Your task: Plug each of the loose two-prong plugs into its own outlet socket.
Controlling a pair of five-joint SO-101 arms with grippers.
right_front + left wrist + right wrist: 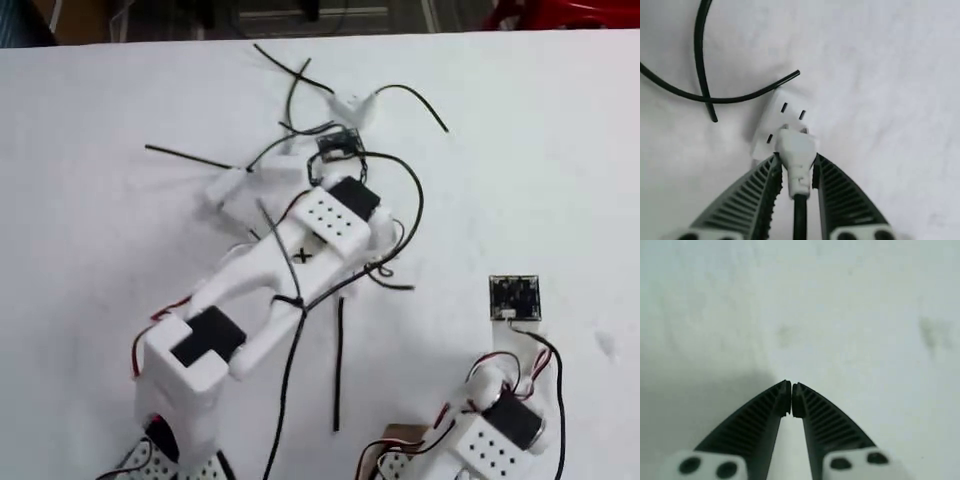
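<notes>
The left gripper (796,161) is closed on the white two-prong plug (797,145), clamping the body from both sides just behind its face, with the plug's black cord running back between the fingers; this grasp lines the prongs up with the gripper axis, so a straight push should drive them home. The plug's face is still short of the white outlet block (775,122), which lies flat toward the middle of the counter (890,75); one pair of slots is free beside the plug and a single slot shows on the other side, and the plug is held over the block, not yet in a socket, with its prongs in view. A loose black cord (700,75) curves past the far side of the block, its cut end just beside a corner. The right gripper (791,399) is closed on nothing, tips touching, low over bare counter at the near right; it is probably parked there to leave the work to the left arm (270,275). Judged stage: insertion of this plug, not yet seated.
</notes>
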